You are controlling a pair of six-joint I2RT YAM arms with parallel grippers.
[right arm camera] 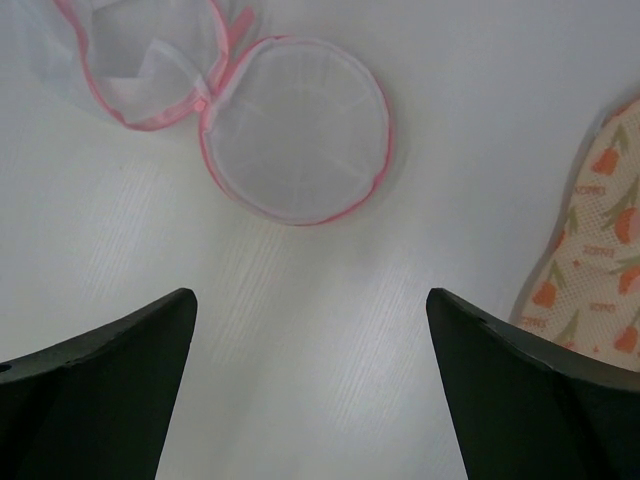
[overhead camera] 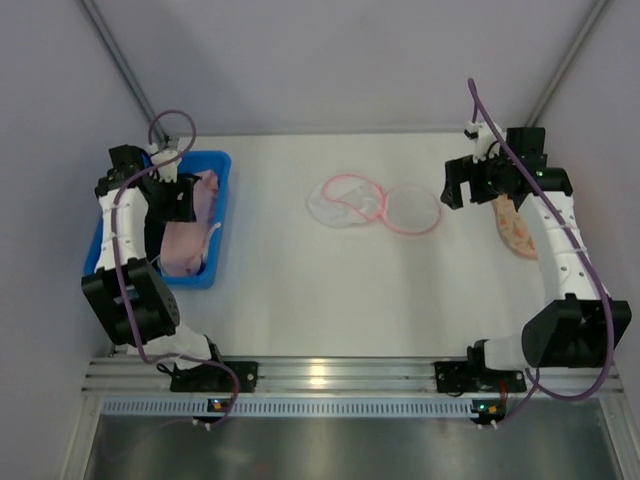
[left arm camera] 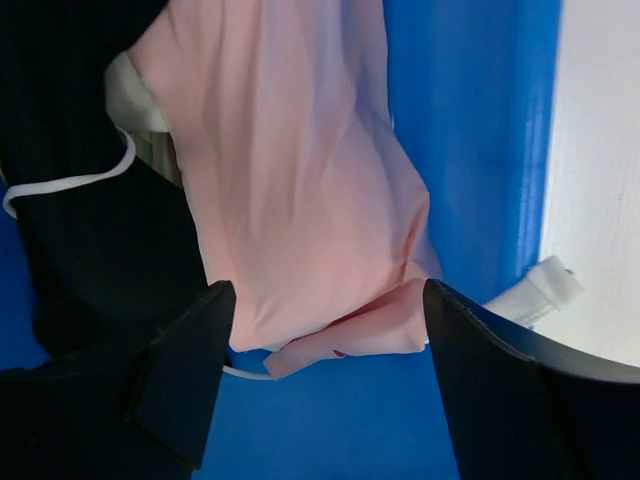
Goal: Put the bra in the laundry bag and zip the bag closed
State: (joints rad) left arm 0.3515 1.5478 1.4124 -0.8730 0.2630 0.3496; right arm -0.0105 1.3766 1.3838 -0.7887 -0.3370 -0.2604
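Here, bra (left arm camera: 300, 180) between wide-spread left pincer (left arm camera: 328, 300)

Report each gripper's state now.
Left gripper: open, jaws either side of the bra, not gripping it.
Right gripper: open, empty.

Top external: fixed high, behind arm bases, tilted down and forward; whole table (overhead camera: 300, 290) visible, near edge at bottom, far edge at top.
Left wrist: very close, looking down past left gripper (left arm camera: 328, 300) into blue bin (left arm camera: 470, 150) at table's left edge; bra (left arm camera: 300, 180) mid-frame.
Right wrist: farther off, looking down past right gripper (right arm camera: 310, 295) at table's right half; laundry bag (right arm camera: 295, 130) upper left, peach speckled item (right arm camera: 600, 270) at right.
Top view shares blue bin with left wrist, laundry bag and peach speckled item with right wrist.
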